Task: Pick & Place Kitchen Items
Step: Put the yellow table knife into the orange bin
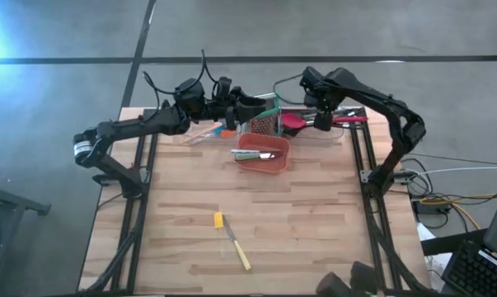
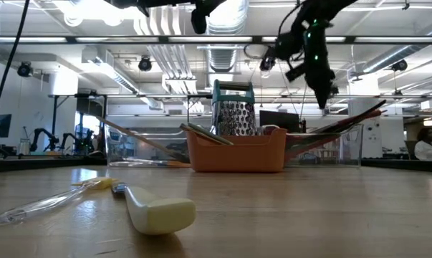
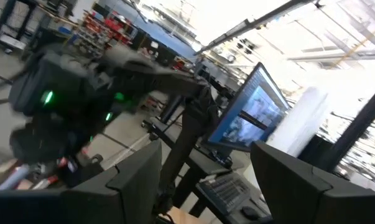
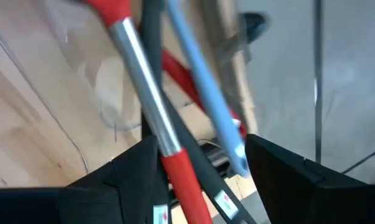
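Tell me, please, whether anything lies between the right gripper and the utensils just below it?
Nothing visible does. The right gripper, open, hangs directly over the crossed utensil handles in the clear container; the wrist view shows only those handles between its fingers.
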